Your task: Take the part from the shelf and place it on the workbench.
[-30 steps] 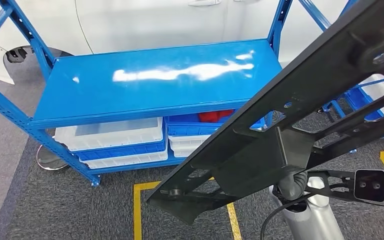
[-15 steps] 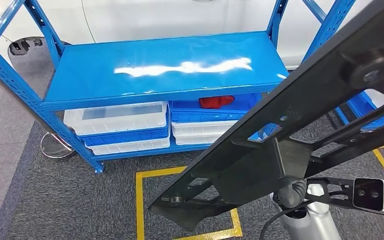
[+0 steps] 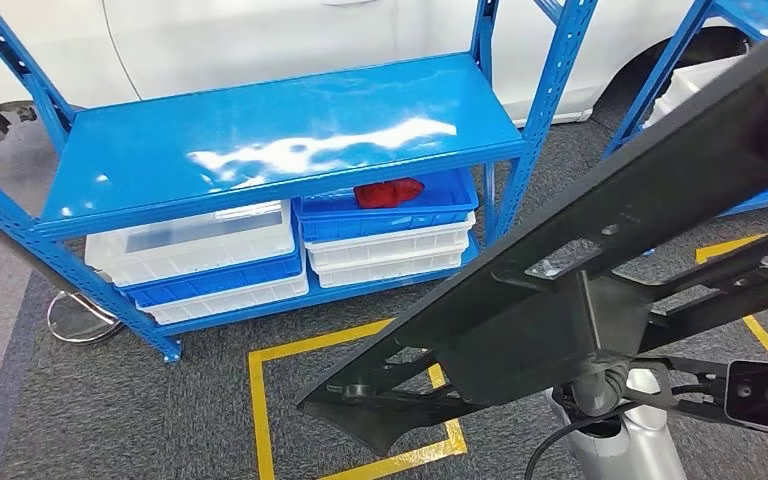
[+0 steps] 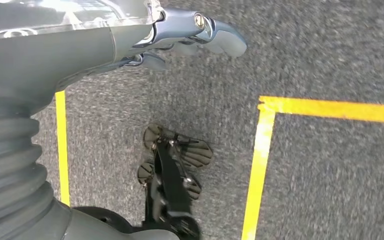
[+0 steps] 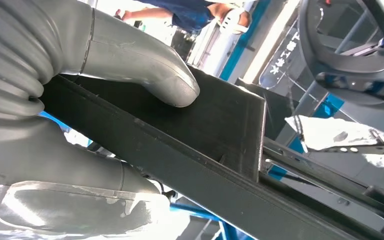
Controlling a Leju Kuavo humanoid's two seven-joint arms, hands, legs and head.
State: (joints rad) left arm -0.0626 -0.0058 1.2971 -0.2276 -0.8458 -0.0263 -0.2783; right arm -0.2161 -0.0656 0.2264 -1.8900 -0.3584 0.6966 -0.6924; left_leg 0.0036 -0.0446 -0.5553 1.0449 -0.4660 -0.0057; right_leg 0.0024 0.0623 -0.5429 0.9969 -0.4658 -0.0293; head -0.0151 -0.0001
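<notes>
The part (image 3: 600,250) is a long black openwork frame, slanting across the right side of the head view from low centre to the upper right corner. My right hand (image 3: 592,385) grips it from underneath, mostly hidden by the part. The right wrist view shows that right hand (image 5: 55,100) with its thumb (image 5: 145,70) pressed on the part's (image 5: 220,130) flat black face. In the left wrist view my left hand (image 4: 180,40) hangs over grey carpet, fingers apart and holding nothing.
A blue shelf (image 3: 260,150) with a bare top board stands ahead on the left. Below it sit white and blue bins (image 3: 200,250), one with a red item (image 3: 388,192). A second blue shelf (image 3: 660,70) stands right. Yellow lines (image 3: 260,400) mark the carpet. A person (image 5: 190,10) stands beyond.
The whole view has shifted: the shelf now sits further left and at an angle, so the camera has turned. The part stays gripped in the same place in my view.
</notes>
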